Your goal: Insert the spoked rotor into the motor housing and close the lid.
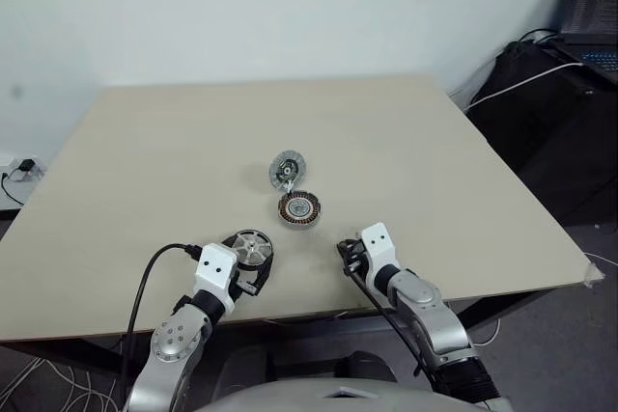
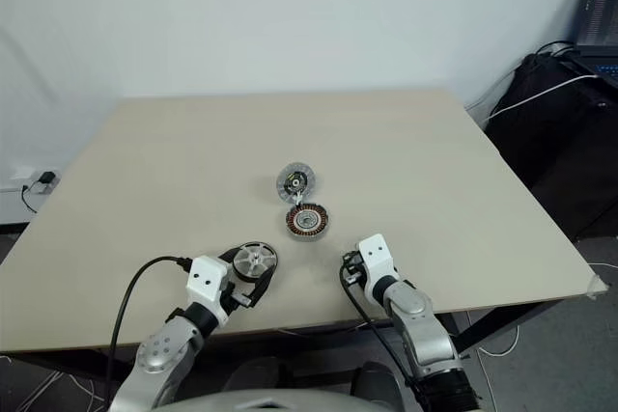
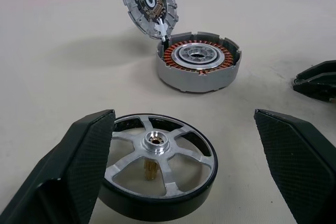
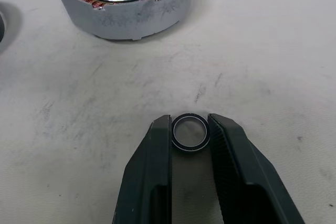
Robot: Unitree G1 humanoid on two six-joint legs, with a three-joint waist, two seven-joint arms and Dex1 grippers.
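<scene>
Starting at your left, the left pincer (image 3: 184,171) stands spread wide over the near edge of the beige worktop (image 1: 145,161), holding nothing. The spoked rotor (image 3: 156,165) lies flat on the worktop between its two black fingers (image 3: 79,161), close against one of them and well clear of the other, with its hub facing up.

Further in toward the middle of the worktop you have the motor housing (image 1: 299,208), sitting flat with its copper windings ringed around a silvery centre. Just behind it, the lid (image 1: 287,171) stands tilted up, touching the housing's far rim by a small white link, its ribbed, dark-centred face turned toward you.

To your right, the right pincer (image 4: 190,135) is nearly closed, pointing down at the worktop near its front edge. Its two fingers (image 4: 157,150) are pressed against either side of a small loose metal ring (image 4: 189,132), which stands gripped between the tips. The housing sits a little beyond it, apart from the fingertips.
</scene>
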